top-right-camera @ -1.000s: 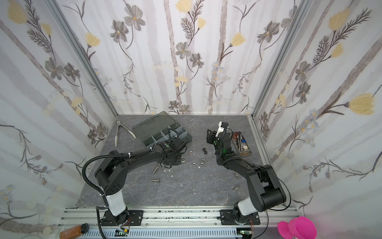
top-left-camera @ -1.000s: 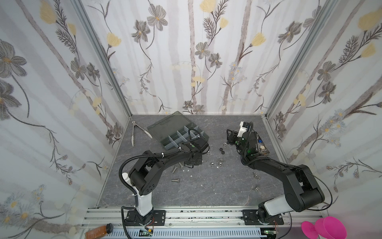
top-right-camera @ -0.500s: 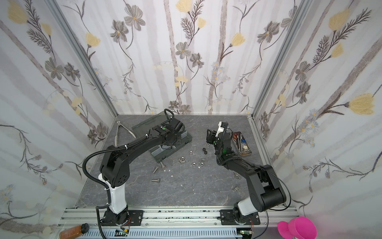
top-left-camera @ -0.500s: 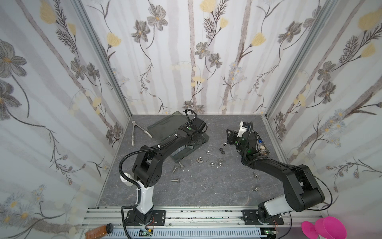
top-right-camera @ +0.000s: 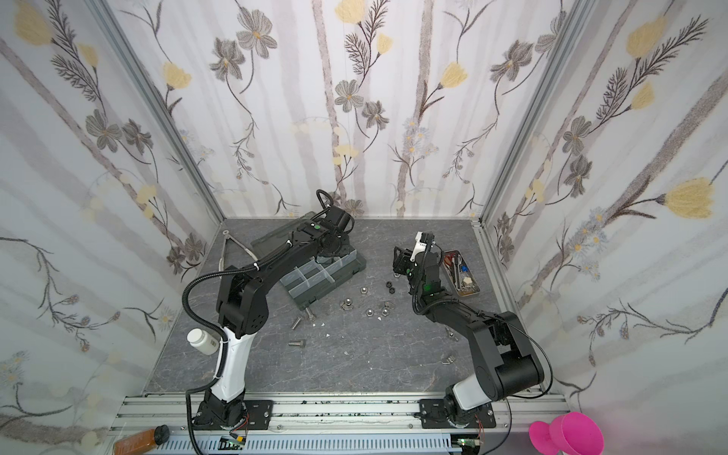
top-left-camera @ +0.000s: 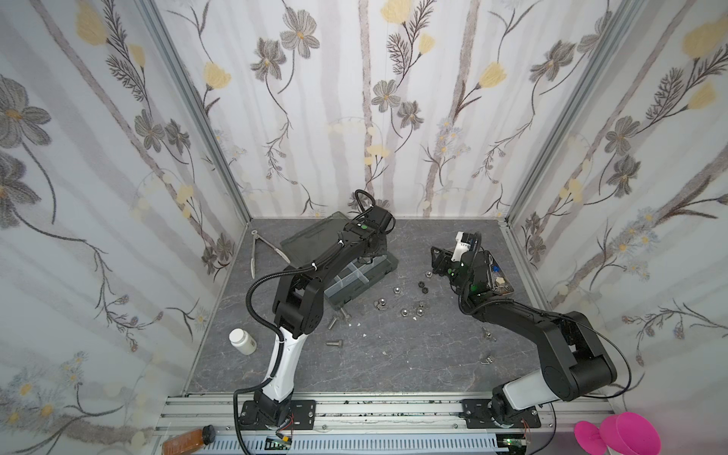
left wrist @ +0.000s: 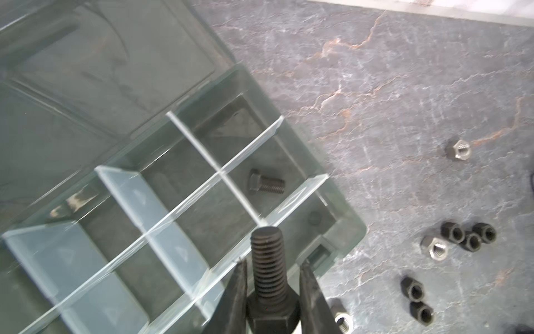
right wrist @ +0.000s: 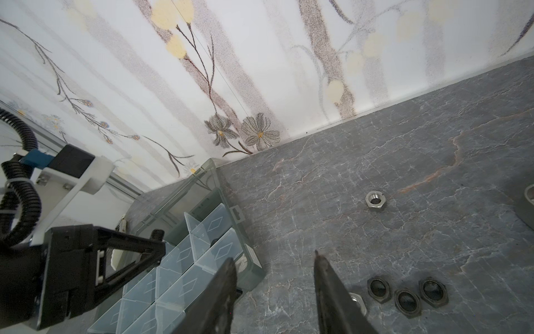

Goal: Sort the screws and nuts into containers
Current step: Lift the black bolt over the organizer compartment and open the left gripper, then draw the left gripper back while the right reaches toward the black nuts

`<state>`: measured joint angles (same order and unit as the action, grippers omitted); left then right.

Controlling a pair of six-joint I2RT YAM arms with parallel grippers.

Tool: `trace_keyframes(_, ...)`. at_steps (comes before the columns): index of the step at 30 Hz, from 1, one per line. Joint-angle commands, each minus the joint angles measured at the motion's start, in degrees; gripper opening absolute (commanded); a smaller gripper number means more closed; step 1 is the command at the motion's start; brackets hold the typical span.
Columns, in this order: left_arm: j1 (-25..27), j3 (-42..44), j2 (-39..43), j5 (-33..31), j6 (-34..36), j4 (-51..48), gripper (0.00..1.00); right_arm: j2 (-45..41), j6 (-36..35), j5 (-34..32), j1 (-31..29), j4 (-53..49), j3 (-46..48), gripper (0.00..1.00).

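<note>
Grey veined tabletop [left wrist: 404,86], flowered walls behind. The left gripper [left wrist: 273,261] is clamped on a black screw [left wrist: 268,277] at its head end, thread pointing out, over a corner of the organizer box [left wrist: 351,228]. Another black screw [left wrist: 265,185] lies in a corner compartment. The step looks like delivery: shift over that compartment, then let go. The right gripper [right wrist: 274,257] stands apart, empty, beside the box above loose nuts [left wrist: 468,235]

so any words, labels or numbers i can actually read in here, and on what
Nothing reads clearly.
white bottle: label print too small to read
organizer box: pale sticker on its front wall, blurred
white mount on right arm: dark marks, too small to read
</note>
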<state>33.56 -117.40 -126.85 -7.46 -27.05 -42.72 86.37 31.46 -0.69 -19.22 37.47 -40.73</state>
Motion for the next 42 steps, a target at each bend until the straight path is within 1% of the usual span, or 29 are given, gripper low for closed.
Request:
trace_keyframes(1, -0.43, -4.59, -3.28, 0.57, 0.94, -2.28, 0.21, 0.38, 0.37, 0.02, -0.03, 2.74, -0.49, 0.45)
trace_keyframes(4, -0.58, -7.62, -6.11, 1.23, 0.94, -2.98, 0.20, 0.55, 0.49, 0.24, -0.03, 2.82, -0.53, 0.45)
trace_keyframes(13, -1.78, -12.43, -11.46, 3.83, 0.70, -2.99, 0.20, 1.10, 0.59, 0.45, -0.06, 3.04, -0.82, 0.45)
trace_keyframes(23, -3.31, -13.82, -14.24, 6.28, 0.41, -1.98, 0.22, 1.44, 0.70, 0.69, -0.10, 3.00, -0.93, 0.45)
trace_keyframes(25, -3.37, -15.14, -15.12, 6.27, 0.63, -2.64, 0.25, 1.51, 0.62, 0.78, -0.04, 2.89, -0.94, 0.45)
trace_keyframes(29, -3.54, -16.72, -15.63, 5.87, 0.80, -3.38, 0.41, 1.44, 0.32, 0.82, -0.09, 1.94, -1.36, 0.45)
trace_keyframes(31, -3.50, -16.71, -15.09, 5.75, 0.86, -3.49, 0.47, 1.27, -0.44, 0.69, 0.00, -0.18, -1.97, 0.46)
trace_keyframes(33, -3.51, -16.51, -13.95, 5.51, 1.14, -3.72, 0.51, 0.68, -1.89, 0.82, 0.09, -3.92, -4.52, 0.46)
trace_keyframes(38, -3.42, -13.77, -9.14, 5.20, 1.15, -2.47, 0.58, -2.24, -3.99, 1.30, 0.16, -12.88, -8.04, 0.47)
trace_keyframes(42, -3.09, -8.17, -2.87, 5.49, 1.03, 0.37, 0.67, -5.06, -4.99, 0.80, 0.15, -20.31, -8.65, 0.46)
